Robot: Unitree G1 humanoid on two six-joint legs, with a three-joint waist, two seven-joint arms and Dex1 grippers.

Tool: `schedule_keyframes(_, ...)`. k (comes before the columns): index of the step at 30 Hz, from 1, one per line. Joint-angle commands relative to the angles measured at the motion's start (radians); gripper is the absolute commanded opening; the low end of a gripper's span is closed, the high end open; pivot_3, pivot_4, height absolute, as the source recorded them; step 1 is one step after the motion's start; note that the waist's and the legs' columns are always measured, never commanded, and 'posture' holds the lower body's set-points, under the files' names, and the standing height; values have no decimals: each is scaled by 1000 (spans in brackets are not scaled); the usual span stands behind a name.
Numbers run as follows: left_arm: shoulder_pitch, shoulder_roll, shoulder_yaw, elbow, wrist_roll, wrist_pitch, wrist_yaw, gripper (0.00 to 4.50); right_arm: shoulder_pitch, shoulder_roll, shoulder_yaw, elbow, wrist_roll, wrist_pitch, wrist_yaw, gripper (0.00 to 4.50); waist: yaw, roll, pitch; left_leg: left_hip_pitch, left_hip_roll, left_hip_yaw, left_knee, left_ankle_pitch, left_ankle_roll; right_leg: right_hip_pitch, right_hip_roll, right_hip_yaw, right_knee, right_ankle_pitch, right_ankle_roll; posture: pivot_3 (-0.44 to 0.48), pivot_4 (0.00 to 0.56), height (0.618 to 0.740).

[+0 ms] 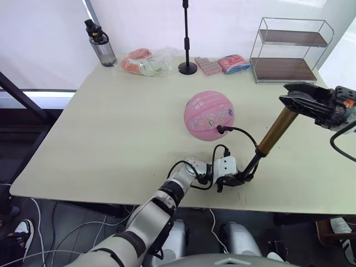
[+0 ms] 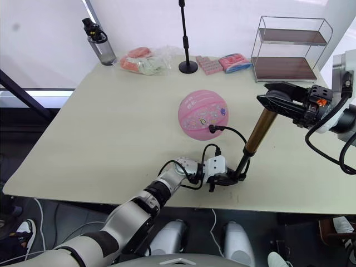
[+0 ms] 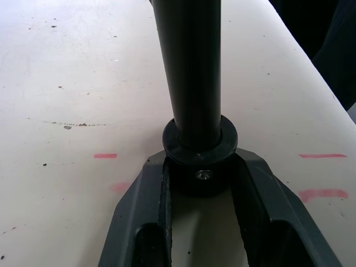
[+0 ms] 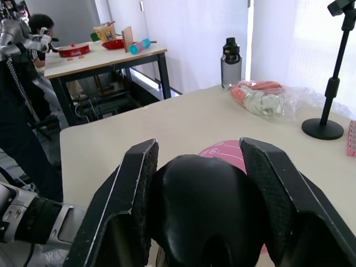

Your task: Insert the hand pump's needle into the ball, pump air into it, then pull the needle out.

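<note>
The hand pump [image 1: 273, 132] stands tilted on the table [image 1: 111, 139], its black foot near the front edge and its gold barrel leaning up and away to the robot's right. The left gripper [image 1: 240, 179] is clamped on the foot of the pump — in the left wrist view its two fingers [image 3: 150, 189] press against the black collar at the base, with the dark shaft rising between them. The right gripper [image 1: 295, 100] grips the black handle [image 4: 203, 206] at the pump's top end; in the right wrist view both padded fingers [image 4: 133, 189] sit tight against the rounded black knob.

A thin black hose [image 1: 242, 133] loops from the lower part of the pump up and over to the ball [image 1: 208, 115], where its black fitting [image 1: 221, 129] touches the ball's near side. The needle itself is too small to make out; it cannot be told how deep it sits.

The ball rests on the table just beyond the pump's foot, on the left-arm side of the barrel, close to the hose end.

Farther back from the pump, along the far edge — a water bottle [image 1: 100, 43], a clear bag of packets [image 1: 146, 61], a black stand [image 1: 187, 39], pink packets [image 1: 222, 64] and a two-tier shelf [image 1: 290, 50].
</note>
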State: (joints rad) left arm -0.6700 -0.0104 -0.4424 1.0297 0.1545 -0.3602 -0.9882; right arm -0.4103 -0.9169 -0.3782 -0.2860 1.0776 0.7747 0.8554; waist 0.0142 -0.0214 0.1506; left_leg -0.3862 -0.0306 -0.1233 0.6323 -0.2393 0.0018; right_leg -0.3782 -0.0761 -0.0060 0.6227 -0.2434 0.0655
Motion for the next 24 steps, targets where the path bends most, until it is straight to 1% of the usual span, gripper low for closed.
schedule_keyframes(1, 68, 70, -49, 173, 100, 114, 13, 1035, -8, -10, -57, -33, -50, -78, 15, 1919, 0, 0, 0, 0, 0, 0, 0, 0, 0, 0, 0, 0, 0, 0, 0, 0, 150, 731)
schedule_keyframes(7, 62, 65, -37, 171, 86, 119, 3, 1035, 151, 84, 38, -50, -183, -175, 39, 1919, -1, -5, -3, 1, 1, 0, 0, 0, 0, 1, 1, -2, 0, 2, 3, 0, 150, 731)
schedule_keyframes(10, 60, 60, -26, 171, 76, 129, -5, 1035, 235, 135, 109, -38, -254, -234, 65, 1919, -2, -8, -7, 3, 1, -1, 0, -2, -4, 2, 1, -1, 0, 1, 2, 0, 150, 731)
schedule_keyframes(11, 58, 58, -17, 170, 68, 138, -6, 1035, 256, 153, 135, -27, -286, -260, 70, 1919, -3, -10, -8, 3, 1, -1, 0, -2, -4, 2, 2, -1, 0, 0, 0, 0, 150, 731)
schedule_keyframes(13, 59, 53, -1, 164, 50, 148, -21, 1035, 280, 186, 172, -1, -327, -299, 69, 1919, -5, -11, -10, 4, 2, -1, 0, -3, -4, 2, 2, -1, 0, 0, 0, 0, 150, 731)
schedule_keyframes(18, 55, 57, 2, 157, 59, 142, -16, 1035, 344, 250, 271, 78, -444, -400, 91, 1919, -6, -13, -13, 4, 3, -2, -1, -3, -4, 3, 3, -1, 0, 0, -1, 0, 150, 731)
schedule_keyframes(24, 54, 56, 10, 156, 58, 146, -23, 1035, 372, 312, 331, 162, -533, -491, 89, 1919, -8, -14, -15, 5, 4, -1, -1, -3, -4, 3, 4, 0, 1, 0, -1, 0, 150, 731)
